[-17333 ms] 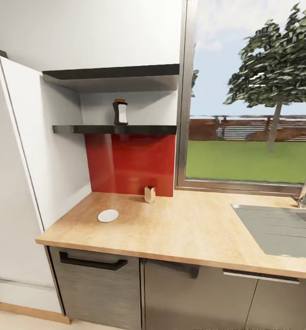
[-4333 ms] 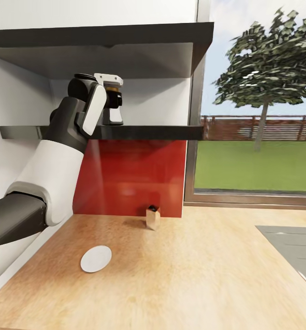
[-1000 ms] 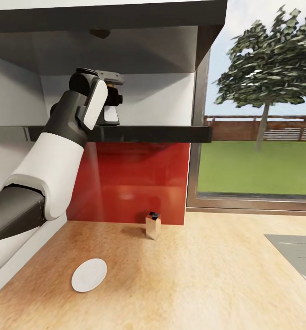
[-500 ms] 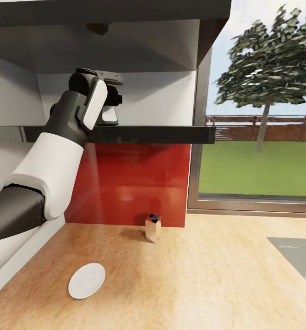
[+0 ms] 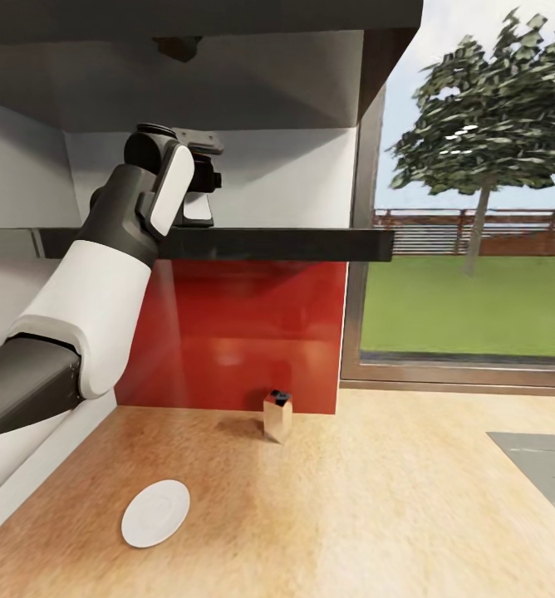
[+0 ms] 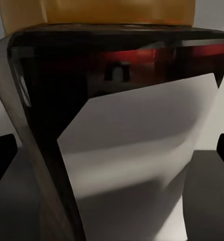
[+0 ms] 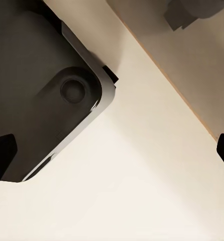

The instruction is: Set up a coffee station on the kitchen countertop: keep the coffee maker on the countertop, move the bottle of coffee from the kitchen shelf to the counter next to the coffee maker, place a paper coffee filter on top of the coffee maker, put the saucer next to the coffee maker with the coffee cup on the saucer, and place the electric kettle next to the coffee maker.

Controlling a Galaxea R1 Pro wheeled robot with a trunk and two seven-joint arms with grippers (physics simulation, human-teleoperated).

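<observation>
The bottle of coffee (image 5: pixel 198 208) stands on the dark kitchen shelf (image 5: pixel 261 243), partly hidden behind my left wrist. My left gripper (image 5: pixel 203 187) is raised to it. In the left wrist view the bottle (image 6: pixel 137 125) is very close, with a yellow cap, dark shoulders and a white label. It sits between the spread fingertips (image 6: pixel 1 155) of the open left gripper (image 6: pixel 112 153). The white saucer (image 5: pixel 155 502) lies on the wood-grain kitchen countertop (image 5: pixel 377 515) at the front left. My right gripper (image 7: pixel 112 155) hangs open over pale floor beside the robot's dark base.
A small shiny metal container stands against the red backsplash (image 5: pixel 236 332). A dark cabinet overhangs the shelf. A white wall panel borders the counter's left side, a window is at the right, and a grey sink edge (image 5: pixel 543 465) is at the far right.
The whole picture has shifted slightly, so the camera has moved; the shelf still shows edge-on. My left gripper stays around the bottle on the shelf.
</observation>
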